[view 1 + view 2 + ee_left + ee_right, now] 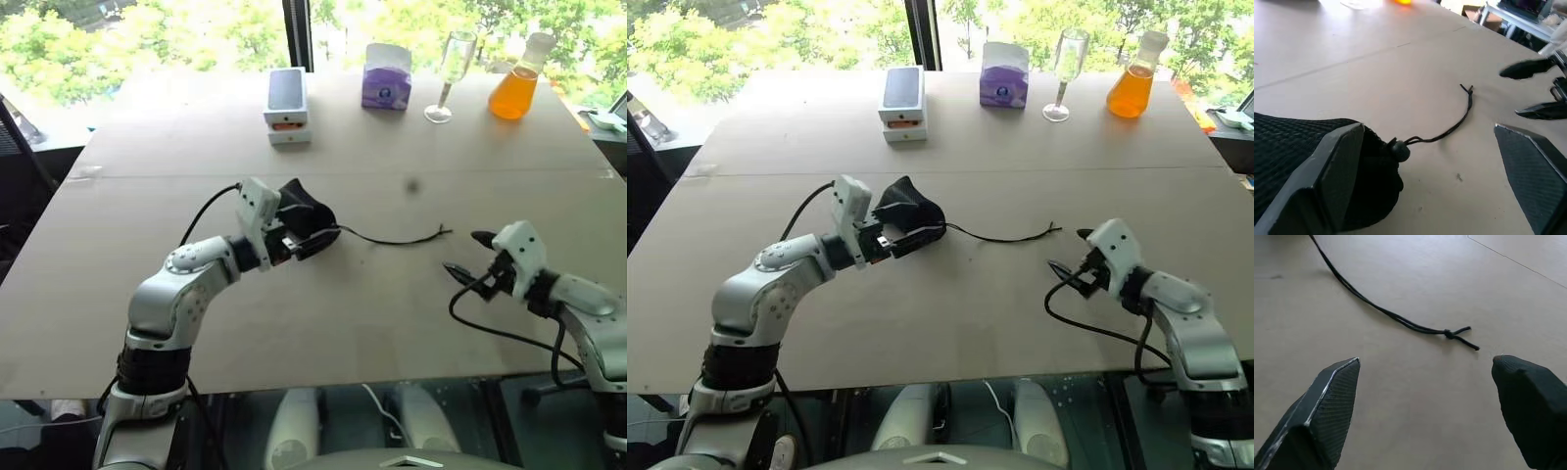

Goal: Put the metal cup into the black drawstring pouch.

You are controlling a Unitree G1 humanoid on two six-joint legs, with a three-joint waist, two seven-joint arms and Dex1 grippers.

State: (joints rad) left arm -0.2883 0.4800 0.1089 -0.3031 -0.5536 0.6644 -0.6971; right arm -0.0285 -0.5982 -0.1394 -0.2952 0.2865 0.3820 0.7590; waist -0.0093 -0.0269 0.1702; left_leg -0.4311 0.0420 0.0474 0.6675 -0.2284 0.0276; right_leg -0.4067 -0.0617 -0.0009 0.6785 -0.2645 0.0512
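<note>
With both grippers gaping wide and empty, found the black drawstring pouch [306, 217] lying right against the left gripper [312, 235], cord trailing toward the right gripper [468, 255], metal cup nowhere to tell, maybe already bagged.

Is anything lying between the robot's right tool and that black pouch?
Only the drawstring cord lies on the table between the open right tool and the black drawstring pouch, which sits against the open left tool.
</note>
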